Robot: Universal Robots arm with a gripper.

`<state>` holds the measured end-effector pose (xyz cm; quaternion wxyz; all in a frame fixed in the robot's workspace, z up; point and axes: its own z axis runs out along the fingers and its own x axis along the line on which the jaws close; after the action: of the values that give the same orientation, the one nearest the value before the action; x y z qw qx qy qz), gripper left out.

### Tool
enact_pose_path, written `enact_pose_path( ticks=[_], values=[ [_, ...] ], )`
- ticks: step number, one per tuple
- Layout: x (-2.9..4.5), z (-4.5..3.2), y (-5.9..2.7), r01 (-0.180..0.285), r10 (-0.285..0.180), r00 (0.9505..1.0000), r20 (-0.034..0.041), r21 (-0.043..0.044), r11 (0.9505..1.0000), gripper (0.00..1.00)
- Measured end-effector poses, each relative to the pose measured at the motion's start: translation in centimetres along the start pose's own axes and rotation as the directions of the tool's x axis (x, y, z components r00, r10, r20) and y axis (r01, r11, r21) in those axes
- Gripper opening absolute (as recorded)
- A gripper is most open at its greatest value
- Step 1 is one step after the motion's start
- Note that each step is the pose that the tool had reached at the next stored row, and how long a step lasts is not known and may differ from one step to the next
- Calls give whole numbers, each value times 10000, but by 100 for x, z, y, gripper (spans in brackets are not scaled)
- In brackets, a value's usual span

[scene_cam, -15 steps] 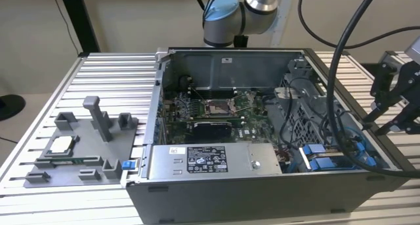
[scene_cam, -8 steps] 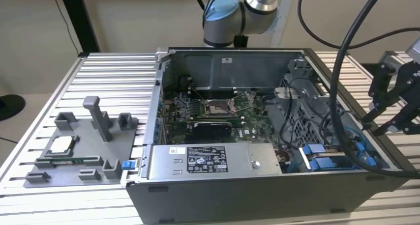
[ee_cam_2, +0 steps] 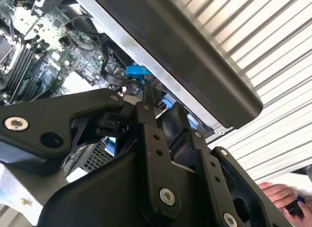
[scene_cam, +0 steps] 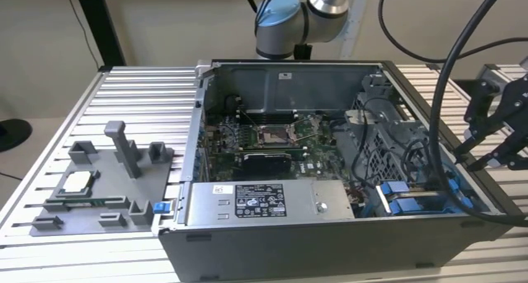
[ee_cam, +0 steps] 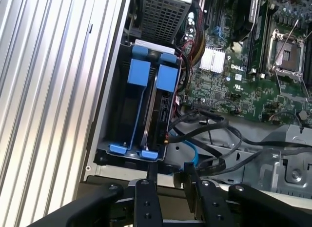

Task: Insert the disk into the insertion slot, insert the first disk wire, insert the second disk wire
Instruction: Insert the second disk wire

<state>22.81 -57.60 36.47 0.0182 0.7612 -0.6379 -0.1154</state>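
The gripper [ee_cam: 169, 168] has its two black fingers [ee_cam: 146, 193] spread wide open. In both wrist views nothing sits between them and they touch nothing. In the first wrist view a blue cable [ee_cam: 189, 156] shows through the gap, lying lower down inside the computer case [scene_cam: 330, 252]. In the exterior view the gripper hangs above the case's wall on the exterior view's right, over the near corner.

The disk [ee_cam: 165, 83] stands on edge in the insertion slot [ee_cam: 111, 117], which is in the near corner of the case at the exterior view's right, just beside the power supply [scene_cam: 264, 202]. Its bright blue carrier end faces up, and a dark drive body with a thin silvery edge runs down below it. A second blue-ended tray [ee_cam: 138, 72] sits just beside it, a narrow gap between them, on the side nearer the case wall, and the space under that tray looks hollow and dark. Small blue tabs [ee_cam: 119, 149] mark the end of the bay nearest the gripper.

A bundle of black cables [ee_cam: 214, 132] loops loosely just beside the bay, between it and the green circuit board [ee_cam: 234, 85]. Whether any wire is plugged into the disk I cannot tell.

The case stands open on a ribbed metal table [scene_cam: 132, 97]. A grey parts holder [scene_cam: 99, 190] lies well apart from it on the exterior view's left. In the second wrist view a person's hand [ee_cam_2: 280, 194] rests on the table past the case wall.
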Motion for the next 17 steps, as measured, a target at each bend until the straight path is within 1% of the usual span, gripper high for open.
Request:
enact_pose_path(
  ticks=[1, 2, 6, 9, 10, 17],
  values=[
    [2, 2, -8, 2, -2, 10000, 8, -49, 10000, 100],
    [2, 4, -11, 3, -3, 10000, 12, -59, 10000, 100],
    [2, 16, -15, 8, -7, 10000, 37, -59, 10000, 100],
    [-21, 29, -21, 11, -10, 10000, 54, -61, 10000, 100],
    [-28, 30, -23, 11, -10, 10000, 56, -61, 10000, 0],
    [-36, 32, -25, -33, 34, 9999, 98, -49, 10000, 0]
  ],
)
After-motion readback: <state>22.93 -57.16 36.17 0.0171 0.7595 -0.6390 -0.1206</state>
